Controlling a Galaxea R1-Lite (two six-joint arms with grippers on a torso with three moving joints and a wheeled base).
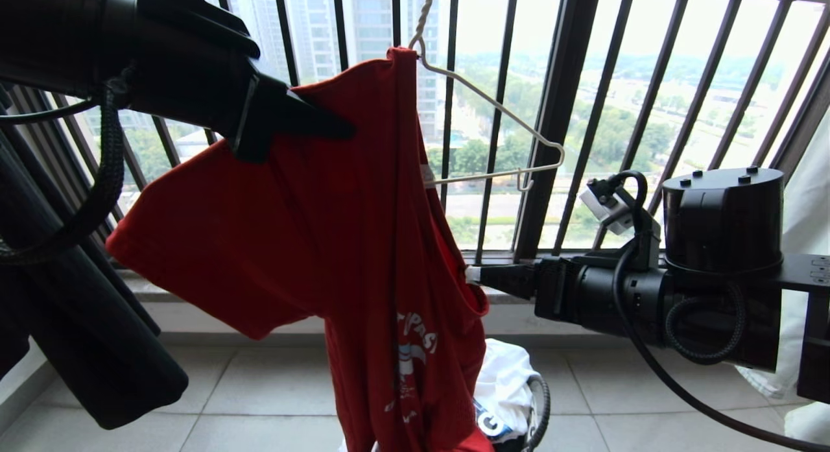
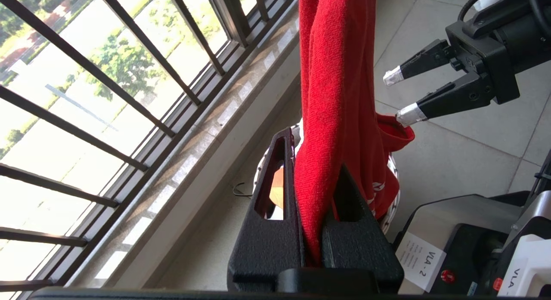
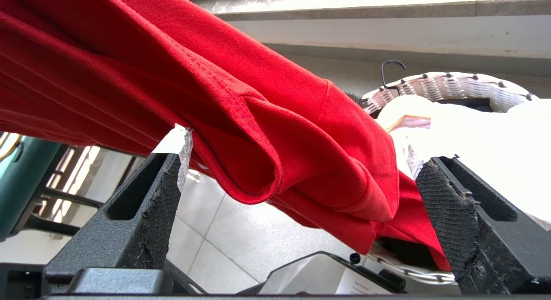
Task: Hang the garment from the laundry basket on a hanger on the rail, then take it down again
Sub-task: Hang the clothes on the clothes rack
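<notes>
The garment (image 1: 311,244) is floppy, light; my left pincer (image 2: 316,231) pinches it, right pincer (image 3: 301,179) spread at the neckline.

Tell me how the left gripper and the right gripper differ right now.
The left gripper is shut on the red T-shirt, cloth pinched between its fingers; the right gripper is open, its fingers spread on either side of a hanging fold. In the head view the left gripper sits high, near the white wire hanger, while the right gripper is lower, at the shirt's edge. Both are black and at the same shirt.
</notes>
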